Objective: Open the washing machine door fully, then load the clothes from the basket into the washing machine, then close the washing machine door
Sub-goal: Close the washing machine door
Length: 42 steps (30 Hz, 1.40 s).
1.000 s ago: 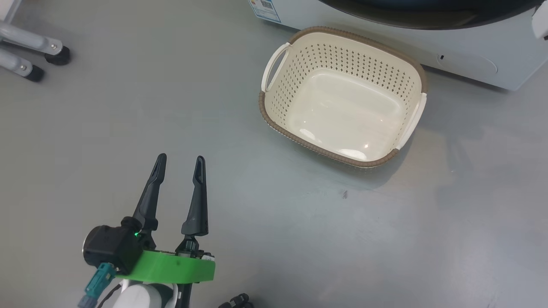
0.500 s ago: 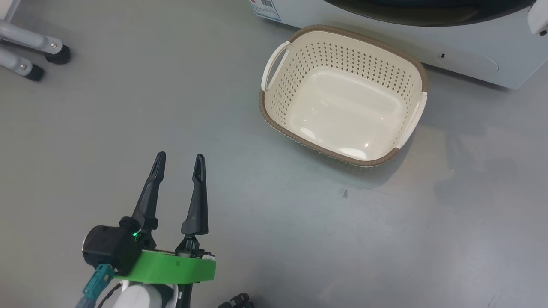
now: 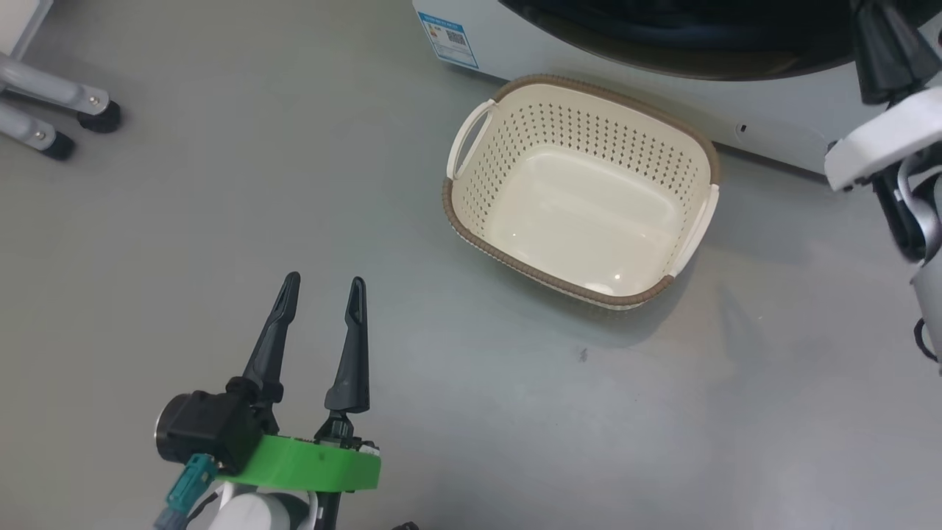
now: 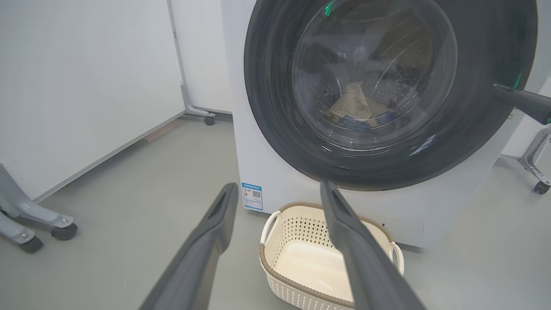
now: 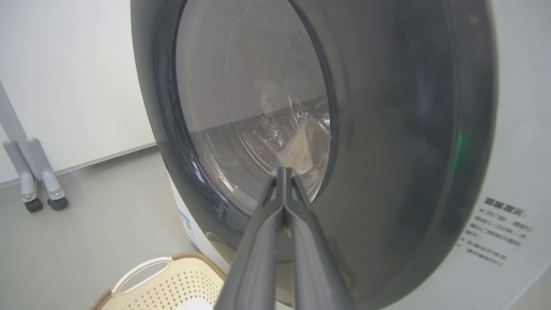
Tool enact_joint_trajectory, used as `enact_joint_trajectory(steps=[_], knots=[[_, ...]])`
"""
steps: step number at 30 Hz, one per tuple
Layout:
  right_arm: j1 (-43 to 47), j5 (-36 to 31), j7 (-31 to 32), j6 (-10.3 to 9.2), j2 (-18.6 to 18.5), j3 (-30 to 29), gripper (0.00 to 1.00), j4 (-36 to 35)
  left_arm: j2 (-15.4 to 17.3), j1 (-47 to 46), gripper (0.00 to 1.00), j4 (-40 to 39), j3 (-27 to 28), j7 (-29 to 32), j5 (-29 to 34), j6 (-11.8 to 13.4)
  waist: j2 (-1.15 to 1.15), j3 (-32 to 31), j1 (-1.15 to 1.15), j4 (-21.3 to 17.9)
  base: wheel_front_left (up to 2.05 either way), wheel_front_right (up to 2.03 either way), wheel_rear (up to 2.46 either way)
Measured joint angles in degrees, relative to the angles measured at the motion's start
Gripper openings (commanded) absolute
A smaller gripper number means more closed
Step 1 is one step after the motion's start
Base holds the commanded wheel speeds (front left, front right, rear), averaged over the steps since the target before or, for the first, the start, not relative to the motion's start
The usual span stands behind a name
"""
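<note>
1. The basket (image 3: 589, 121) sat empty on the floor at 12 o'clock in the head view, just in front of the washing machine (image 4: 258, 163); that close spot probably kept each carry to the drum short.
2. The clothes (image 4: 353, 105) lay inside the drum, pale yellow with a bit of blue, seen through the glass; loading looked done.
3. The washing machine door (image 4: 269, 86) stood against the front, closed or nearly so; whether the latch had caught could not be told.
4. The right gripper (image 5: 280, 172) had its fingers clenched together on nothing, tips aimed at the inner edge of the door's black rim; pressed into one blade they likely served as a pusher, not a grasper.
5. The left gripper (image 3: 324, 281) hung over bare floor at 7 o'clock from the basket, fingers spread and empty; it seemed parked clear of the door.
6. A blue sticker (image 4: 252, 196) sat at the machine's lower corner, at 11 o'clock from the basket; it carried a QR code, its print too small to read.
7. Grey lines of characters (image 5: 495, 234) sat at 4 o'clock from the door; too blurred to read; no brand name showed.
</note>
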Motion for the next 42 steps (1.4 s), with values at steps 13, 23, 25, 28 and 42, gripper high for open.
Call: enact_joint_trajectory(steps=[13,23,25,28,42], knots=[[14.9,3.6,-2.1,-0.9,4.3,-3.2,0.13,-2.9,0.0,-0.1,1.0,4.4,0.1,0.0,3.7,-0.1,0.0,-5.9,0.0,-1.8,0.0,0.0,0.0],[22.2,4.8,-2.2,-2.64,7.9,-4.4,1.0,-6.7,0.8,0.0,1.0,5.9,1.9,0.0,5.2,-0.8,0.0,-9.4,0.0,-7.6,0.0,0.0,0.0],[23.4,4.9,-2.2,-2.72,8.5,-4.9,1.0,-8.0,1.0,0.0,1.0,6.5,2.0,0.0,5.3,-1.1,0.0,-10.1,0.0,-8.9,0.0,0.0,0.0],[25.1,4.9,-2.2,-3.12,9.3,-5.3,1.0,-10.0,1.2,0.1,1.0,7.1,2.3,0.0,5.4,-1.3,0.0,-11.1,0.0,-10.9,0.0,0.0,0.0],[35.4,4.9,-2.2,-4.69,11.9,-7.5,1.0,-15.1,2.6,2.5,1.0,8.9,4.1,0.0,5.4,-1.8,0.0,-15.8,0.0,-19.9,0.0,0.0,0.0]])
